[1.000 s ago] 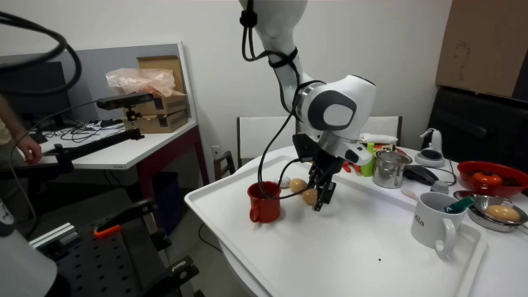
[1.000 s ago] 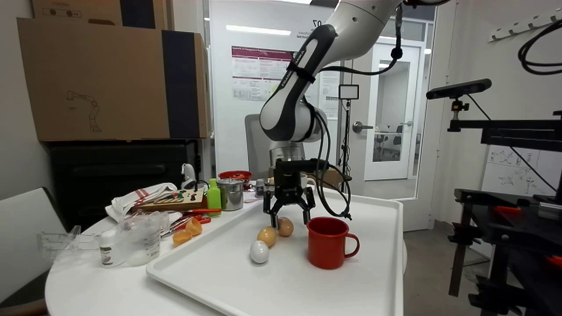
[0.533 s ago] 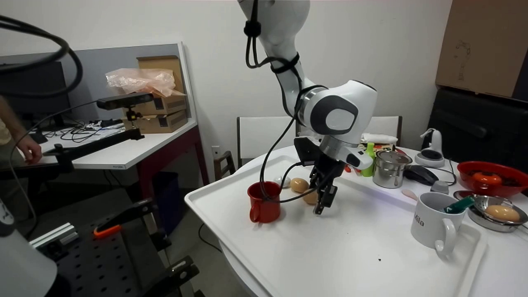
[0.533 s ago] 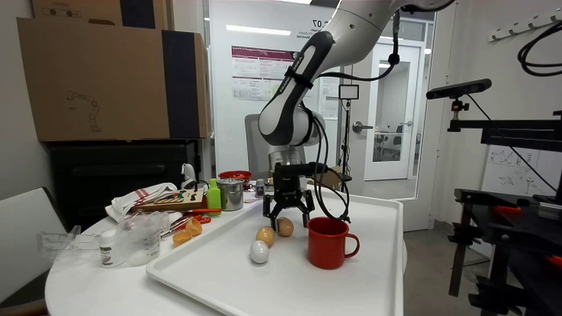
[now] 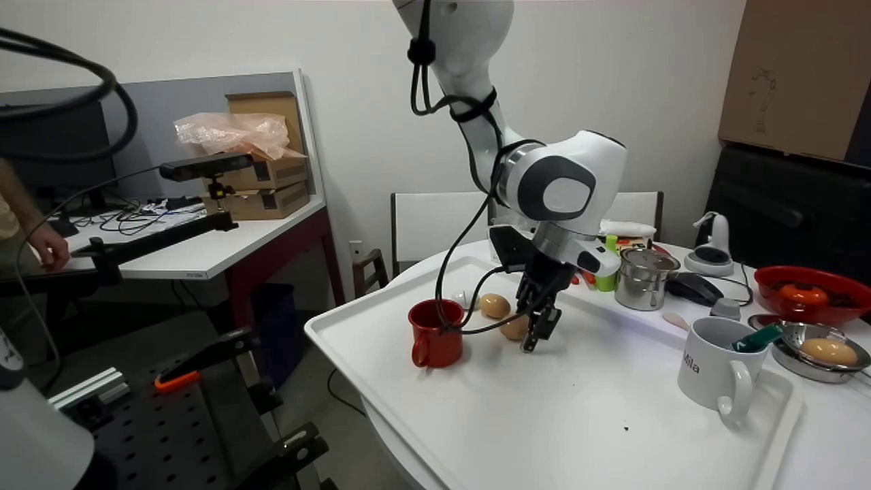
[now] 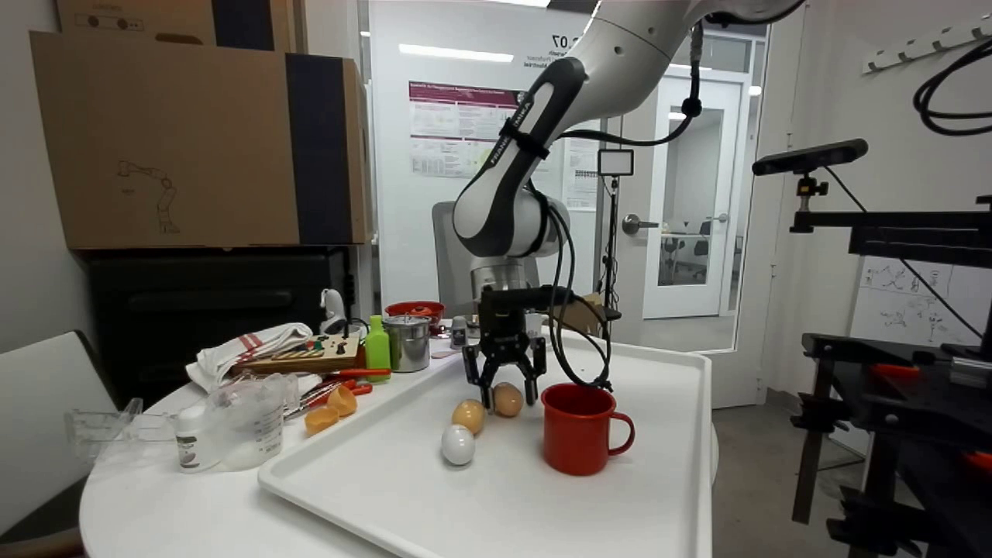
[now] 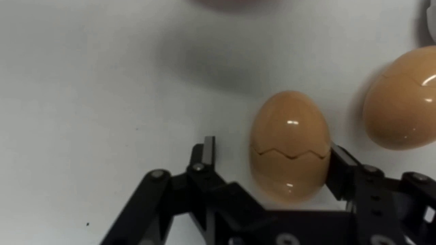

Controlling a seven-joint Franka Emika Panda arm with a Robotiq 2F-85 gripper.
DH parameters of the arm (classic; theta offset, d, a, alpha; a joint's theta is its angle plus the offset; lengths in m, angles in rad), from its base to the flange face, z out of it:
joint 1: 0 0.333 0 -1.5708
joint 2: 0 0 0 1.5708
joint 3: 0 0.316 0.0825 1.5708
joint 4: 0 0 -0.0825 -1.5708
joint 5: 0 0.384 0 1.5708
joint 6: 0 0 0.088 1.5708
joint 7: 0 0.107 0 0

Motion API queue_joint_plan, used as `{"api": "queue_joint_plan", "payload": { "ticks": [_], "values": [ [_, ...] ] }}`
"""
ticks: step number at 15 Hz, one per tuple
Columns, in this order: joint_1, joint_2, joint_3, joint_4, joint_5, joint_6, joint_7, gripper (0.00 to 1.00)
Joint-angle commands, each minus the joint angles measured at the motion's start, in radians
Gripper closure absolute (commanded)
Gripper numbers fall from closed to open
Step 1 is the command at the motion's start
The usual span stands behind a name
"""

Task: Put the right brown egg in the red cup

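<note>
End effector [image 7: 272, 151] ajar, apparently touching egg [image 7: 290, 146].

- A round white table [image 6: 147, 504] was seen in both exterior views, largely covered by a white tray [image 6: 659, 480] with a raised rim; hours were counted from the tray's middle, twelve being the top of each view.
- At nine o'clock in an exterior view, a white bottle [image 6: 194, 439] and a clear measuring cup [image 6: 269, 428] were set side by side.
- Two orange shell-like pieces [image 6: 341, 400] were laid just beside the rim, near nine.
- Toward ten, a red-striped towel [image 6: 252, 346], a wooden board [image 6: 335, 363] and a green bottle [image 6: 377, 354] were placed.
- Between ten and eleven, a metal pot [image 6: 411, 349] was stood.
- In an exterior view, a red bowl [image 5: 837, 314] was set between two and three, a metal pan [image 5: 816, 371] at three.
</note>
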Motion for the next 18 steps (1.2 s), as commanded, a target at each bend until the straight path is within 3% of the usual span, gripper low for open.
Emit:
{"api": "queue_joint_plan", "payload": {
  "ticks": [1, 2, 3, 4, 5, 8, 11, 18],
  "values": [
    [0.013, 0.024, -0.015, 0.047, -0.011, -0.037, 0.015, 0.31],
    [0.013, 0.024, -0.015, 0.049, -0.011, -0.04, 0.015, 0.31],
    [0.013, 0.025, -0.015, 0.051, -0.011, -0.041, 0.015, 0.42],
    [0.014, 0.024, -0.017, 0.051, -0.012, -0.042, 0.016, 0.42],
    [0.015, 0.023, -0.018, 0.05, -0.013, -0.042, 0.017, 0.55],
    [0.015, 0.019, -0.022, 0.048, -0.013, -0.04, 0.018, 0.72],
    [0.018, 0.012, -0.029, 0.04, -0.015, -0.033, 0.021, 0.78],
    [0.027, -0.042, -0.03, -0.023, -0.018, -0.006, 0.004, 0.78]
  ]
}}
